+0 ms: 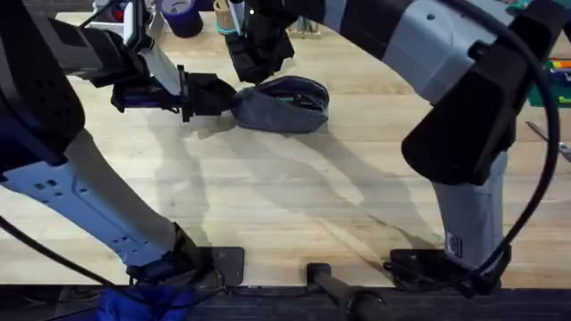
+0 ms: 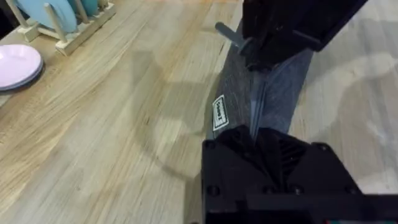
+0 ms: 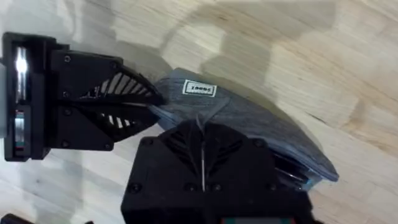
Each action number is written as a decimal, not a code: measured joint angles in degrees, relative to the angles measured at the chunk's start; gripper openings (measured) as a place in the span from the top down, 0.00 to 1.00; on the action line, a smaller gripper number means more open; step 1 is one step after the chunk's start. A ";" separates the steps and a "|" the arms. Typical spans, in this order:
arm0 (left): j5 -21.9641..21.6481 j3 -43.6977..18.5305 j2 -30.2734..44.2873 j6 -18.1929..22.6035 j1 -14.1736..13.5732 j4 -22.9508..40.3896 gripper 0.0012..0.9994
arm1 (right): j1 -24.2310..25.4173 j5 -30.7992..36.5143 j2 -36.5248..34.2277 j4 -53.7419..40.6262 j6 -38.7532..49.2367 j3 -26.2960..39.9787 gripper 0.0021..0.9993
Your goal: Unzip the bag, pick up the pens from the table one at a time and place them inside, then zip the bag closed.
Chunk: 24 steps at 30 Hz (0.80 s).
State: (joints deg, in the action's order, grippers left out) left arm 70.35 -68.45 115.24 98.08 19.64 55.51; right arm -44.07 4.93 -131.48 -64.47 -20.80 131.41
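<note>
Surface (image 1: pixel 294 205) of light wood lies bare at the near side. Farther, around 12 o'clock, the bag (image 1: pixel 284 105) rests on it, oblong and blue-grey. The left claw (image 1: pixel 225 98) is clamped on the bag's end at 9 o'clock. The right claw (image 1: pixel 259 67) comes from above, closed on the bag's zipper at its far edge. A dark blue cup (image 1: pixel 183 16) stands farthest.

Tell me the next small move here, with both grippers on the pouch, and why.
Probably the right gripper should draw the zipper along the bag while the left gripper holds its end. The left gripper's fingers are clamped on the pouch's end, the right's are shut at the zipper line, and the far end looks agape in the right wrist view.
</note>
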 joint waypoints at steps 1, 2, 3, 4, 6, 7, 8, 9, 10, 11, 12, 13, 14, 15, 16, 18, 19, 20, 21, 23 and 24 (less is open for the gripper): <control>0.00 0.00 0.00 0.00 0.00 0.00 0.96 | 0.02 -0.23 0.00 0.00 0.10 0.02 0.97; -0.01 0.00 0.00 0.00 0.00 0.02 0.96 | 0.08 -0.61 0.00 -0.05 0.40 0.02 0.97; -0.02 0.00 0.00 0.00 0.00 0.04 0.96 | 0.17 -1.12 0.00 -0.20 0.84 0.02 0.97; -0.02 0.00 0.00 0.00 0.00 0.13 0.96 | 0.31 -1.59 0.00 -0.49 1.26 0.07 0.97; -0.02 0.00 0.00 0.00 0.00 0.17 0.96 | 0.75 -2.42 0.00 -1.20 1.78 0.13 0.97; -0.02 0.00 0.00 0.00 0.00 0.20 0.96 | 1.06 -2.83 0.00 -1.78 1.99 0.15 0.97; -0.02 0.00 0.00 0.00 0.00 0.20 0.96 | 1.40 -3.18 0.00 -2.20 2.04 0.17 0.97; -0.02 0.00 0.00 0.00 0.00 0.18 0.96 | 1.76 -3.56 0.00 -2.45 2.19 0.17 0.97; -0.02 0.00 0.00 0.00 0.00 0.20 0.96 | 2.14 -3.98 0.00 -2.62 2.29 0.17 0.97; -0.01 0.00 0.00 0.00 0.00 0.17 0.96 | 2.60 -4.68 0.00 -2.69 2.40 0.17 0.97; 0.00 0.00 0.00 0.00 0.00 0.17 0.96 | 2.97 -5.18 0.00 -2.72 2.44 0.17 0.97; 0.00 0.00 0.00 0.00 0.00 0.15 0.96 | 3.26 -5.58 0.00 -2.75 2.53 0.17 0.97; 0.02 0.00 0.00 0.00 0.00 0.17 0.96 | 3.50 -6.03 0.00 -2.86 2.77 0.17 0.97; 0.02 0.00 0.00 0.00 0.00 0.17 0.96 | 3.66 -6.26 0.00 -2.96 2.99 0.17 0.97; 0.02 0.00 0.00 0.00 0.00 0.17 0.96 | 3.73 -6.39 0.00 -3.12 3.21 0.17 0.97; 0.02 0.00 0.00 0.00 0.00 0.17 0.96 | 3.74 -6.39 0.00 -3.69 3.37 0.17 0.97; 0.00 0.00 0.00 0.00 0.00 0.17 0.96 | 3.69 -6.09 0.00 -4.11 3.48 0.17 0.97; 0.00 0.00 0.00 0.00 0.00 0.20 0.96 | 3.67 -5.74 0.00 -4.55 3.49 0.20 0.97; 0.00 0.00 0.00 0.00 0.00 0.20 0.96 | 3.69 -5.47 0.00 -4.91 3.54 0.20 0.97; -0.02 0.00 0.00 0.00 0.00 0.17 0.96 | 3.69 -4.96 0.00 -5.18 3.69 0.22 0.97; 0.00 0.00 0.00 0.00 0.00 0.17 0.96 | 3.69 -4.88 0.00 -5.25 3.76 0.22 0.97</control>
State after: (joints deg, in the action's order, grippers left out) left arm 70.35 -68.45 115.24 98.08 19.64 55.68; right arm -40.38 0.06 -131.48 -69.71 -17.03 131.63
